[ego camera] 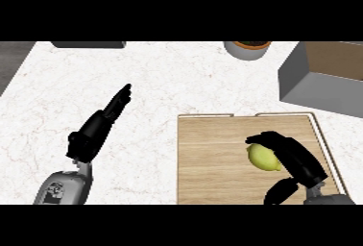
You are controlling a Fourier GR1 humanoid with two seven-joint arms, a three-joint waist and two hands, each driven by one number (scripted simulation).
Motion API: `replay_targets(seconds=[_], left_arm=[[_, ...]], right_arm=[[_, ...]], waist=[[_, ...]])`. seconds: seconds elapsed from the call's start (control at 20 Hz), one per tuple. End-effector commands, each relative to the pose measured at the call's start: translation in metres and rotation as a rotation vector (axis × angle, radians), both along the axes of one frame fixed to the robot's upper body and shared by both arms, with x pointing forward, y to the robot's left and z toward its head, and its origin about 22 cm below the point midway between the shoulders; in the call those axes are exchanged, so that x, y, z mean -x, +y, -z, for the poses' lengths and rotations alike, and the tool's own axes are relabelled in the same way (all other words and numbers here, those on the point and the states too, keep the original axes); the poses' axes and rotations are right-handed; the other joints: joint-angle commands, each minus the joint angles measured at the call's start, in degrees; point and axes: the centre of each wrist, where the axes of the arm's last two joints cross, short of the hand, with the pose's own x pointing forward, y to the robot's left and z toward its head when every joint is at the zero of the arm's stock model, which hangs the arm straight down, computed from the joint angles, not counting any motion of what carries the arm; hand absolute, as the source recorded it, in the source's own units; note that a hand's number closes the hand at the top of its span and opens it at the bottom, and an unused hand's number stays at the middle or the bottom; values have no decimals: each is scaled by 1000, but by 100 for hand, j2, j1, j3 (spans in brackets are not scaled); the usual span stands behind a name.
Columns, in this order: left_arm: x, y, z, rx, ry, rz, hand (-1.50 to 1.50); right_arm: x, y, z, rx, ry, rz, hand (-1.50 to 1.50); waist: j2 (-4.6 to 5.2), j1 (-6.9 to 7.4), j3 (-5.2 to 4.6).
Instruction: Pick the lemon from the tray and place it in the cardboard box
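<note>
Right hand (301, 161): enters from the lower right edge, over the tray; fingers curl over the top of the lemon and the thumb sits below it, so the hand closes round the fruit.
Lemon (260, 156): yellow, on the right half of the tray, its left side showing, its right side hidden by the fingers. Lifted or resting: cannot tell.
Tray (212, 163): wooden board with a thin metal rim, at lower centre-right on the marble counter (156, 81).
Left hand (99, 127): over bare counter, left of the tray and apart from it; fingers straight, pointing up and right, holding nothing.
Cardboard box (322, 79): beyond the tray's far right corner, open top, grey outer wall facing the tray.
Round pot (248, 48): far edge, left of the box.
Dark object (89, 44): far left edge, cut off.
</note>
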Motion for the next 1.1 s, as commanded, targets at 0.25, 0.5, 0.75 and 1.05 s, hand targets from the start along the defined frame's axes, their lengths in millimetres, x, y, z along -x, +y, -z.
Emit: replay_targets(seconds=[0.25, 0.5, 0.75, 1.05], left_arm=[[13, 6, 4, 0, -16, -3, 0], [-8, -14, 3, 10, -8, -10, 0], [3, -5, 11, 6, 6, 2, 0], [-3, 3, 2, 10, -7, -12, 0]], right_arm=[[-18, 14, 23, 24, -76, -17, 150], [-17, -47, -3, 292, -46, 196, 150], [-17, -68, -32, 403, -155, 293, 150], [-11, -53, -79, 394, -354, 371, 150]], waist=[[48, 47, 82], [61, -39, 77], [40, -23, 78], [31, -40, 76]])
